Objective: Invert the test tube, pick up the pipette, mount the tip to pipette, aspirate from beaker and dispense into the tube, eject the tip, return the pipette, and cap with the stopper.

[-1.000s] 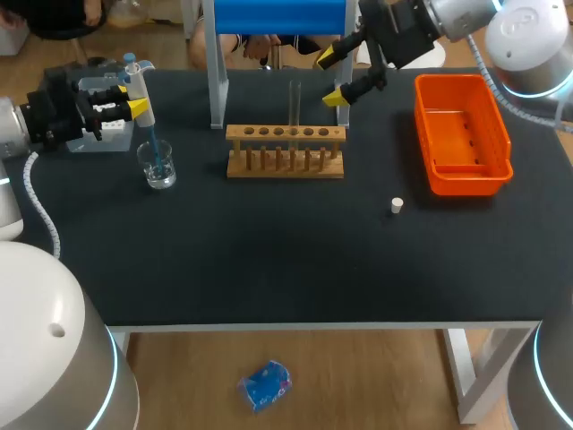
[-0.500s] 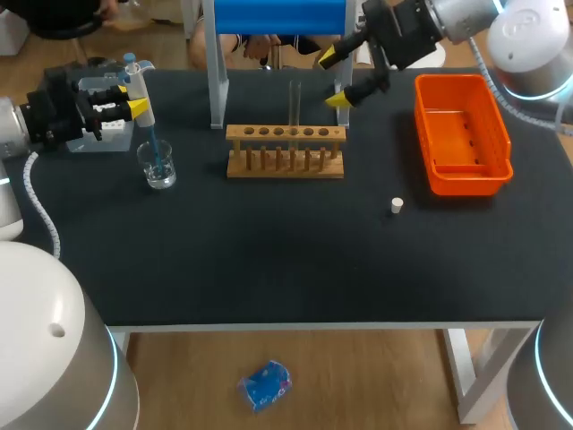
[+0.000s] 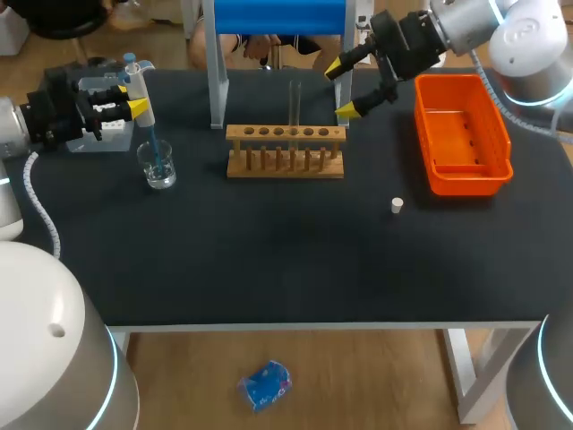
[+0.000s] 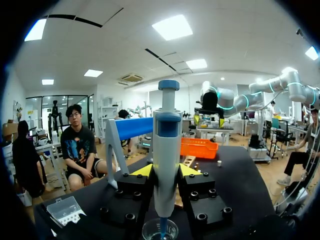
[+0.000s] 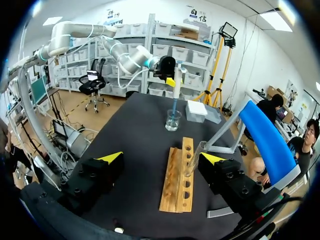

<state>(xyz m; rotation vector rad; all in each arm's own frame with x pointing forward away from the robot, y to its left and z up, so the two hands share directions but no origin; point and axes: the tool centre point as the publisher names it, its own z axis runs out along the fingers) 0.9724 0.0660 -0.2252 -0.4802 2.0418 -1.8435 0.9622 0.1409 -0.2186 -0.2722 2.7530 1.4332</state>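
— Fingers first: how do they stand?

— At the upper left of the frame, the left gripper (image 3: 135, 99) is clamped from 2 sides on the pipette (image 3: 141, 112). At the upper middle, the right gripper (image 3: 341, 88) is spread wide and holds nothing. The tube (image 3: 294, 100) stands just beside it, untouched as far as I can see.

— Where does that leave the job?

— Roughly halfway, I judge. The tube is upright in the rack (image 3: 285, 150) at upper centre. The pipette is in hand, with a blue tip (image 3: 155, 150) mounted and dipped in the beaker (image 3: 159, 168) at the left. So drawing up liquid looks like the step in hand. What remains is to dispense into the tube, eject the tip, return the pipette and cap the tube.

— And the count, biggest down?

— 1 table (image 3: 269, 260), 1 blue-topped stand (image 3: 277, 16) at top centre, 1 orange bin (image 3: 461, 134) at the right, 1 rack, 1 clear box (image 5: 198, 110) near the beaker, 1 pipette, 1 tube, 1 beaker. Smallest is 1 stopper (image 3: 397, 206), loose on the table to the lower right of the rack, well apart from the tube. That makes 2 grippers and 1 tip.
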